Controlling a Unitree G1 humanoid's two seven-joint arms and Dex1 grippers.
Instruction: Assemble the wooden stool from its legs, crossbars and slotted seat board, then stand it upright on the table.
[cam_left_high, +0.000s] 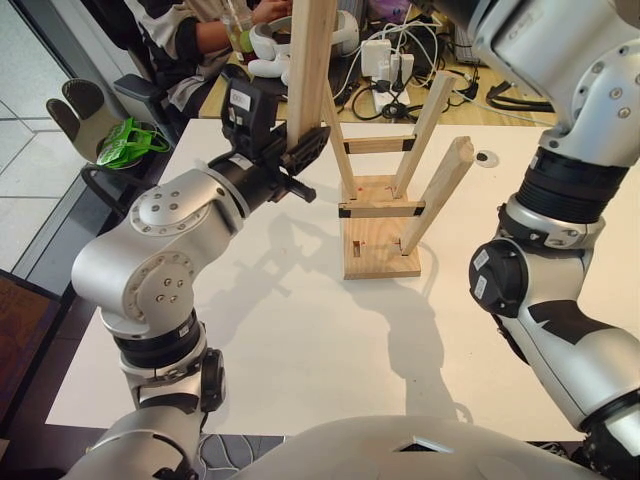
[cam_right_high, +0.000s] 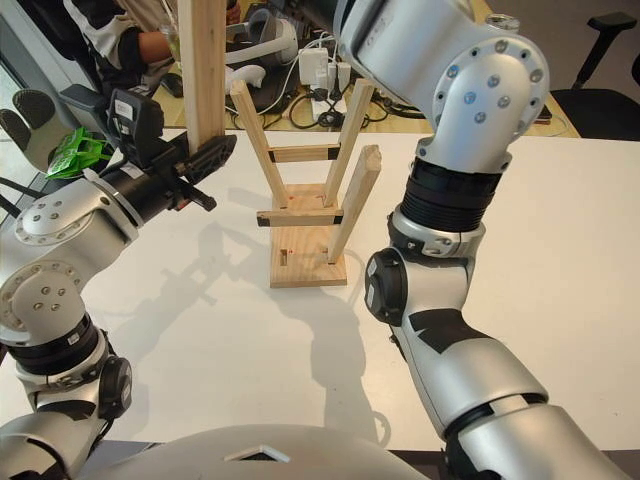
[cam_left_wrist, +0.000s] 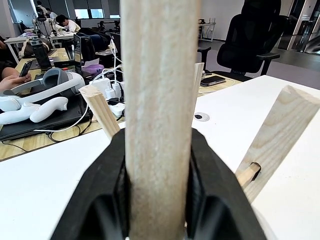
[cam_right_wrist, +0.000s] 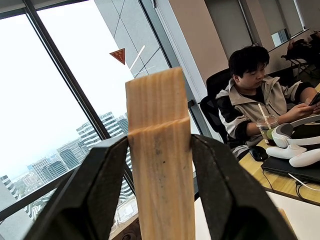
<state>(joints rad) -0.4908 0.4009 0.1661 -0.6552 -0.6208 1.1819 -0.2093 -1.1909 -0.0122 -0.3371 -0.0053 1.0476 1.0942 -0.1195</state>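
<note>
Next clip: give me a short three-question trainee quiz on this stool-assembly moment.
1. True or false: the seat board lies flat on the table, with the fitted legs pointing up.
2. How many legs stand in the seat board? A) two B) three C) four
3. What does the left pincer clamp, and how is that thing oriented?
Key: 1 true. 2 B. 3 a loose wooden leg, held upright to the left of the seat board.
</note>
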